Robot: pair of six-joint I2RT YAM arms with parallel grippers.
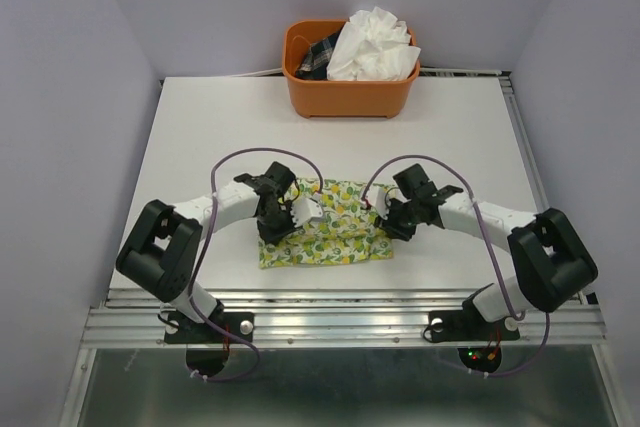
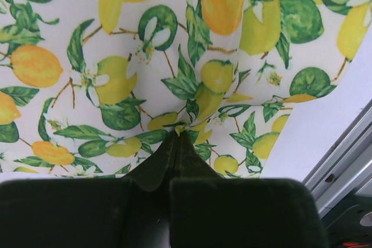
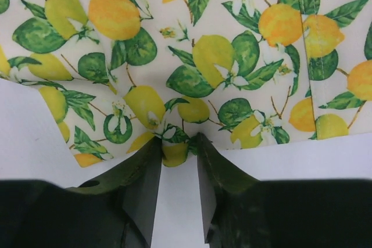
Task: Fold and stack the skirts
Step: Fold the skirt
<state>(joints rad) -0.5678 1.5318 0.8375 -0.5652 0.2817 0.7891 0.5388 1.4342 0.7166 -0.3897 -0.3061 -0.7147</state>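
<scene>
Lemon-print skirt (image 1: pixel 335 232) — left gripper (image 2: pixel 176 133) tight on its cloth, right gripper (image 3: pixel 177 144) half-open astride its edge.

Lemon skirt (image 1: pixel 330 232): white, yellow-orange lemons, green leaves. Crinkly skirt (image 1: pixel 375 42) white; basket (image 1: pixel 345 97) orange.

Overhead, at centre frame, the left gripper (image 1: pixel 303 212) and right gripper (image 1: pixel 386 214) cover both ends of the lemon-print skirt (image 1: pixel 335 237). At top centre, a dark checked cloth (image 1: pixel 318 57) lies mostly buried under the white crinkly skirt (image 1: pixel 375 45) in the orange basket (image 1: pixel 345 99), too hidden to identify. Both wrist views cut the lemon print off at their top and side edges.
</scene>
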